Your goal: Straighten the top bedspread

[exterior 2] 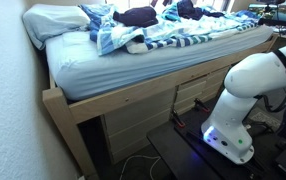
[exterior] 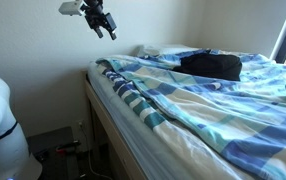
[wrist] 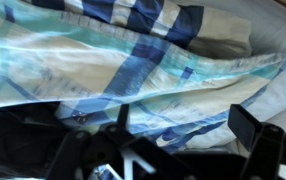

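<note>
The top bedspread (exterior: pixel 223 95), with broad light blue, turquoise and white blocks, lies rumpled across the bed. It also shows bunched near the pillow end in an exterior view (exterior 2: pixel 118 35) and fills the wrist view (wrist: pixel 93 60). My gripper (exterior: pixel 107 28) hangs in the air above the bed, well clear of the cloth. In the wrist view its two fingers stand apart with nothing between them (wrist: pixel 183 125).
A cloth with narrow dark-teal-and-white stripes (exterior: pixel 135 100) lies along the bed's edge over a plain pale blue sheet (exterior: pixel 183 150). A black item (exterior: pixel 213 66) lies on the bedspread. A pillow (exterior 2: pixel 53 20) sits at the head. The wooden bed frame (exterior 2: pixel 113 105) and the robot base (exterior 2: pixel 245 100) stand beside it.
</note>
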`<control>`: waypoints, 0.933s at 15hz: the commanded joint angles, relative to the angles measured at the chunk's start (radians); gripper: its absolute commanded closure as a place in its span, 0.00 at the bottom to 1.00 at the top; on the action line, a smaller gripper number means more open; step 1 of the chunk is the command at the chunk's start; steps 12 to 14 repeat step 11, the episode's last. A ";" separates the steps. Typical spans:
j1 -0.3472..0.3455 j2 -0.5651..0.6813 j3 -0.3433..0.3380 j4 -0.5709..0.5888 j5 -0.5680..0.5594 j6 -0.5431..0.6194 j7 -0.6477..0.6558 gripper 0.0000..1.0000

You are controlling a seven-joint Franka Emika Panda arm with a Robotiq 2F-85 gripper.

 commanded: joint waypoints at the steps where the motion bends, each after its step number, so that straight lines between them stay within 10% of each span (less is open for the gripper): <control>1: -0.053 -0.062 0.018 -0.060 -0.084 0.010 0.087 0.00; 14: -0.056 -0.074 -0.001 -0.084 -0.134 -0.002 0.135 0.00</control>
